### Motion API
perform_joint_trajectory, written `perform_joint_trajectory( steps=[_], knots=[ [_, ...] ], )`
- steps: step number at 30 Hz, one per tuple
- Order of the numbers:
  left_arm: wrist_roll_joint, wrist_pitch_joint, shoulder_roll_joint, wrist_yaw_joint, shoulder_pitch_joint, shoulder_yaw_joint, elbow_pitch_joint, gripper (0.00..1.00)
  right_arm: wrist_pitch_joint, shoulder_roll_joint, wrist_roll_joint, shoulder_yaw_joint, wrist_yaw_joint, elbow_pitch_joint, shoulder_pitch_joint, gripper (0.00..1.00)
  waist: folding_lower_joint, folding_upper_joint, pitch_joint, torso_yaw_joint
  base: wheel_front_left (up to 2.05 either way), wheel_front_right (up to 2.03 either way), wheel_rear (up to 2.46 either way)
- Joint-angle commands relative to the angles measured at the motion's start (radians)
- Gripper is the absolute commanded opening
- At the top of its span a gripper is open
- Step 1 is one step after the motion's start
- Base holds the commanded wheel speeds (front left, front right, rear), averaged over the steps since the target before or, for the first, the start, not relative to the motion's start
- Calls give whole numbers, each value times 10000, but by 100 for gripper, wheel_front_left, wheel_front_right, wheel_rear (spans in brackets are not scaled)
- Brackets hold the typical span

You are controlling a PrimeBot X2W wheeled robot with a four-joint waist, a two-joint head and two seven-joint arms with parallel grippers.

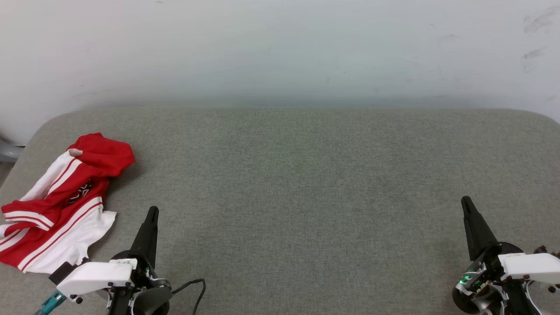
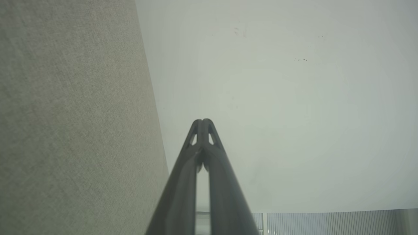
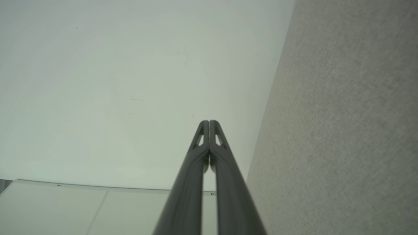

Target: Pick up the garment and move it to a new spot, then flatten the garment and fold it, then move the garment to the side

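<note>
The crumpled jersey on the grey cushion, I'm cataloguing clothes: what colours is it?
Red jersey garment with white panels, red-white stripes; head view.

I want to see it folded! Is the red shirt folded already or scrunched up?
Scrunched up. The garment lies in a rumpled heap at the grey surface's left end, its lettering mostly hidden in creases.

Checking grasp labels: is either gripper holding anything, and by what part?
Nothing held. Left gripper and right gripper are both shut, empty; the red jersey lies crumpled apart from them at the left.
</note>
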Motion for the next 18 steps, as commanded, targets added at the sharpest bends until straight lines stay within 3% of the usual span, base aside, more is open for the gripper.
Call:
perform_joint_trajectory(
  steps=[1, 18],
  knots=[
    [-22, 18, -2, -37, -59, 26, -8, 0, 7, 34, -48, -1, -3, 9, -116, 0, 0, 0, 0, 0, 0, 0, 0],
    [-22, 18, -2, -37, -59, 28, -9, 0, 6, 34, -47, 0, -3, 9, -116, 0, 0, 0, 0, 0, 0, 0, 0]
  ],
)
